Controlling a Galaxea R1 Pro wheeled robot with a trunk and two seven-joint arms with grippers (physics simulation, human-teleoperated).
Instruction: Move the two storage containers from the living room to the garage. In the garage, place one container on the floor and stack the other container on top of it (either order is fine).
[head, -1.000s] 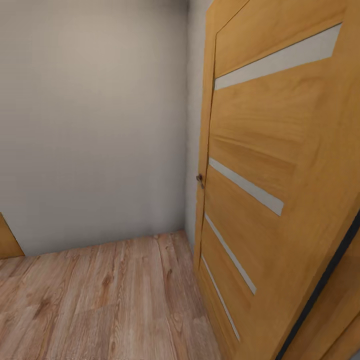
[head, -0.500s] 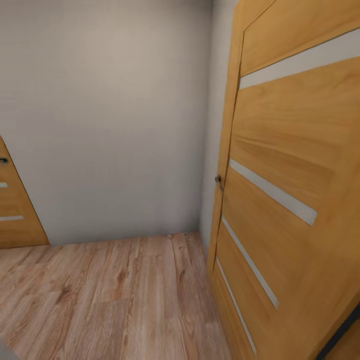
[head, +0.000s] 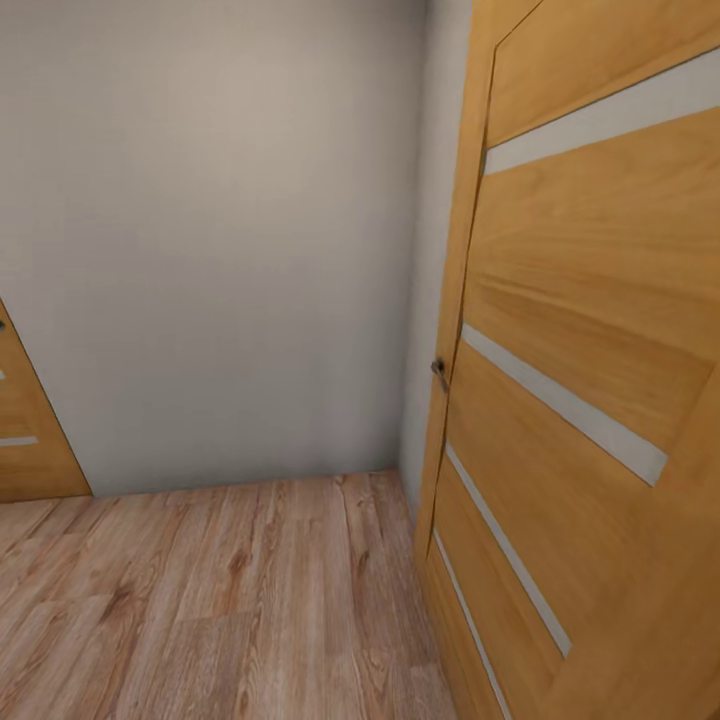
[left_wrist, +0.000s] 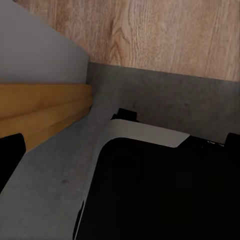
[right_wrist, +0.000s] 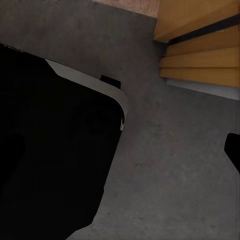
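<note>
Camera panned slightly; orange-wood door (head: 590, 400) beside grey wall (head: 220, 240)

The door (head: 590, 330) was smooth orange wood; the plank floor (head: 220, 600) grainy; the concrete floor (right_wrist: 180, 165) matt grey.

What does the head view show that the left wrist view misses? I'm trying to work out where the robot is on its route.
Head view alone: an orange-wood door with pale stripes and a small handle, and part of a second door at the far left. Left wrist view alone: dark grey concrete floor and the robot's black and white base. Both share a grey wall, light wood-plank flooring and orange wood.
</note>
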